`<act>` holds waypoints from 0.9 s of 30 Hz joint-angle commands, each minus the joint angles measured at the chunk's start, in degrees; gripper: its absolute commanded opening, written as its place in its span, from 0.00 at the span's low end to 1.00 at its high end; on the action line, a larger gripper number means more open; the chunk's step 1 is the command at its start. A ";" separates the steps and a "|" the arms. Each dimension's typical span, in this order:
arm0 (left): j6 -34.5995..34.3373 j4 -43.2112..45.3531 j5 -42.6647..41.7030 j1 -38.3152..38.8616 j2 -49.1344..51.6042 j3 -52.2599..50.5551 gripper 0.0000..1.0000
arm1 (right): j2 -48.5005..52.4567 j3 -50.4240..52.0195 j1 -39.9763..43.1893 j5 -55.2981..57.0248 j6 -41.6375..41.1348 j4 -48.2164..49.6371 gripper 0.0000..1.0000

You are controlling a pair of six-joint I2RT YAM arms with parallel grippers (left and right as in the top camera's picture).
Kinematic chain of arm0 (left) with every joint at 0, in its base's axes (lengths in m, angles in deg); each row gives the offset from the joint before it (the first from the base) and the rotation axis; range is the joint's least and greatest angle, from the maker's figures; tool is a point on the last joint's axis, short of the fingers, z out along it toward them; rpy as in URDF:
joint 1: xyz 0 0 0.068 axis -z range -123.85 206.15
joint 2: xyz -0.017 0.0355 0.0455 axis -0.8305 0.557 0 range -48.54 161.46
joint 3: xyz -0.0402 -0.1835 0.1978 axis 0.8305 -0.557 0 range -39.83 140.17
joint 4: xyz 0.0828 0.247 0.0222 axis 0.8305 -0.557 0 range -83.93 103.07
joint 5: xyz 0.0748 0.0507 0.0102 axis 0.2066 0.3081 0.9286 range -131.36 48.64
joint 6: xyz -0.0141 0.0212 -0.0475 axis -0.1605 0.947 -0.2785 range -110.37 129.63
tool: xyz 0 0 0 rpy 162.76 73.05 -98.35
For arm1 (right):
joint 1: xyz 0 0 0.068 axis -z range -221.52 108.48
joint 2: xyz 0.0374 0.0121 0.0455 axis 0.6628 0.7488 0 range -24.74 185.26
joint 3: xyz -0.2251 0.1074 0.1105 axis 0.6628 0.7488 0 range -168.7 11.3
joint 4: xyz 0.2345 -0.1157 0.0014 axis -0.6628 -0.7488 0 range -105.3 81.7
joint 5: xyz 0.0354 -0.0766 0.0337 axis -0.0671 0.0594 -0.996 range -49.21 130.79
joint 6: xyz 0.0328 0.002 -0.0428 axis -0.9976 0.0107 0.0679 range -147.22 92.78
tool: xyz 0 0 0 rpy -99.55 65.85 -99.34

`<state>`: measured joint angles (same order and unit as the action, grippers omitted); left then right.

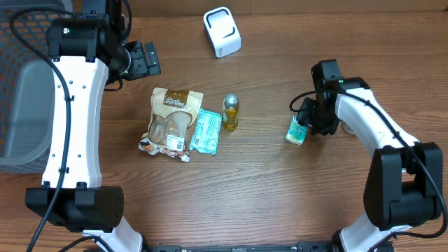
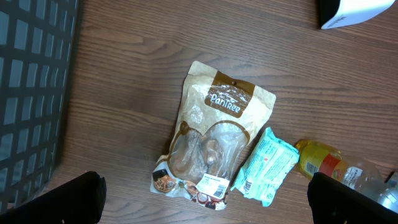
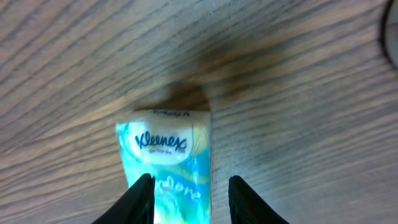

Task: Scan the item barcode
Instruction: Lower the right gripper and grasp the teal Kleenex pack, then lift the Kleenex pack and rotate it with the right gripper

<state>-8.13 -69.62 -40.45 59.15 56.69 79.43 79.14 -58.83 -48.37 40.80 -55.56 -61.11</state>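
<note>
A teal Kleenex tissue pack [image 3: 166, 165] [image 1: 297, 131] lies on the wooden table. My right gripper [image 3: 190, 199] [image 1: 306, 120] is open and straddles it: the left finger is still above the pack's edge, and the right finger stands a little clear of it. A white barcode scanner [image 1: 222, 31] [image 2: 354, 12] stands at the back of the table. My left gripper [image 2: 205, 202] [image 1: 143, 59] hangs wide open above the table's left side, with nothing between its fingers. Below it lie a PanTree snack bag [image 2: 214, 134] [image 1: 171, 120], a teal packet [image 2: 266, 167] [image 1: 206, 131] and a yellow bottle [image 2: 326, 163] [image 1: 231, 112].
A dark wire basket [image 1: 21, 105] [image 2: 31, 93] stands at the table's left edge. Bare wood lies between the yellow bottle and the tissue pack.
</note>
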 commanded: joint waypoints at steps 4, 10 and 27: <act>0.63 0.20 -0.31 0.02 0.09 0.85 0.99 | -0.15 5.05 -0.15 0.33 -0.35 4.52 0.36; 0.63 0.22 -0.31 0.02 0.09 0.85 0.99 | -0.15 7.72 -0.15 0.28 -0.35 8.92 0.35; 0.63 0.22 -0.31 0.02 0.09 0.85 1.00 | -0.15 14.25 -0.15 0.26 -0.35 14.86 0.23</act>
<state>-8.13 -69.62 -40.47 59.15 56.69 79.43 76.77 -47.13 -48.37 39.49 -55.73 -45.97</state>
